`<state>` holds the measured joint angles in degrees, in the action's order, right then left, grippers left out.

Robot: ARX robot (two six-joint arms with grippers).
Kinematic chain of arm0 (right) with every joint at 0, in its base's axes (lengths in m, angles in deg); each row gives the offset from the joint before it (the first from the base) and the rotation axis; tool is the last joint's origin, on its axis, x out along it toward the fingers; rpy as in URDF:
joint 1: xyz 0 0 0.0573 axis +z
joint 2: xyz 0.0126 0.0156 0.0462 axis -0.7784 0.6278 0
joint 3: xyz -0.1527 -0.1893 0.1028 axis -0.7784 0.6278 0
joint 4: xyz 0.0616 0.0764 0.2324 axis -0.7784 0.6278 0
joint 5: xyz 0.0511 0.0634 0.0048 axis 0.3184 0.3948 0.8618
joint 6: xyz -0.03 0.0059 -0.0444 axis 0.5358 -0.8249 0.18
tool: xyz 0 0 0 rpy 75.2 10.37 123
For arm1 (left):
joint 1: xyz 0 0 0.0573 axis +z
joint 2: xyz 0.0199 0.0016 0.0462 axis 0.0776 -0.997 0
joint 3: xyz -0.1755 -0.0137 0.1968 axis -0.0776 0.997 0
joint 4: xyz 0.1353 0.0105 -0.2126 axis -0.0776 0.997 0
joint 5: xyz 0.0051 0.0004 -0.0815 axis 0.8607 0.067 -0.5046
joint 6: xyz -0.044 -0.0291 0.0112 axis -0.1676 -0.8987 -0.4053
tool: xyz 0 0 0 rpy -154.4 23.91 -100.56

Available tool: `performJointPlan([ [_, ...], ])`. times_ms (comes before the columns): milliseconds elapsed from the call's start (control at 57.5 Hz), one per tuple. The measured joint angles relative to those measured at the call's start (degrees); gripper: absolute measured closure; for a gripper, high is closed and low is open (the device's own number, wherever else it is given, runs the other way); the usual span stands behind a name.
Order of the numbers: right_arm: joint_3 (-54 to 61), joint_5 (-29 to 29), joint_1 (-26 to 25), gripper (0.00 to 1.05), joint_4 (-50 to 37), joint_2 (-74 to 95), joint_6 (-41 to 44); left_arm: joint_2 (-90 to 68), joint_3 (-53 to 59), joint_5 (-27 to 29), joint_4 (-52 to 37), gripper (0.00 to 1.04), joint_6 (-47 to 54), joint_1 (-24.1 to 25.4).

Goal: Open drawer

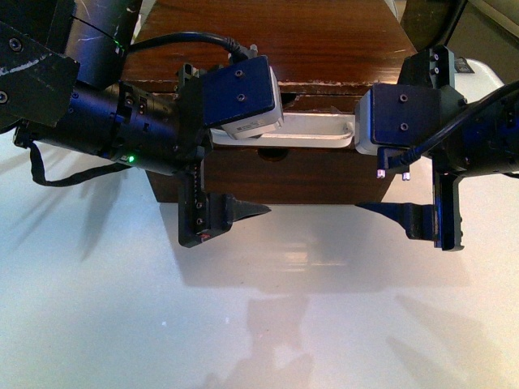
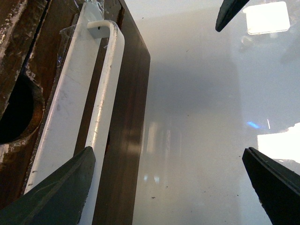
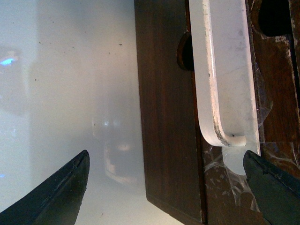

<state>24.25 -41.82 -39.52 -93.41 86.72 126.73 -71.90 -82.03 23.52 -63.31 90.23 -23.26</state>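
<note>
The drawer (image 1: 324,102) is the upper dark-brown front of a small wooden cabinet, with a long white bar handle (image 1: 312,130). Its inside does not show. My left gripper (image 1: 242,172) is open at the handle's left end. In the left wrist view (image 2: 168,157) one finger (image 2: 61,192) lies over the handle (image 2: 105,108) and the other over the table. My right gripper (image 1: 391,172) is open at the handle's right end. In the right wrist view (image 3: 166,159) one finger (image 3: 269,183) sits just past the handle's end (image 3: 225,93). Neither gripper holds anything.
A plain dark wood panel without a handle (image 1: 308,174) sits below the drawer, with a notch in its top edge (image 3: 184,51). The cabinet stands on a glossy white table (image 1: 259,308). Clear tape residue (image 3: 220,173) lies by the handle's end.
</note>
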Motion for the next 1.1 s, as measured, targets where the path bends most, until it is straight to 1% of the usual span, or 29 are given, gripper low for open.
performJointPlan([
  [418,-2.91,-1.55,2.47,0.09,-1.53,3.93,0.33,-1.7,-2.97,0.9,2.14,0.08,1.33,0.28],
  [487,-3.45,-1.84,3.04,0.09,-1.75,4.57,0.31,-2.71,-3.78,3.39,3.26,0.08,1.27,0.59],
  [888,-5.05,-2.8,4.66,0.09,-2.08,7.17,0.66,-3.82,-5.05,2.56,5.14,0.08,3.41,1.42],
  [1097,-5.35,-2.75,5.03,0.09,0.0,7.26,1.97,-3.89,-5.07,2.25,5.18,0.08,3.65,1.57],
])
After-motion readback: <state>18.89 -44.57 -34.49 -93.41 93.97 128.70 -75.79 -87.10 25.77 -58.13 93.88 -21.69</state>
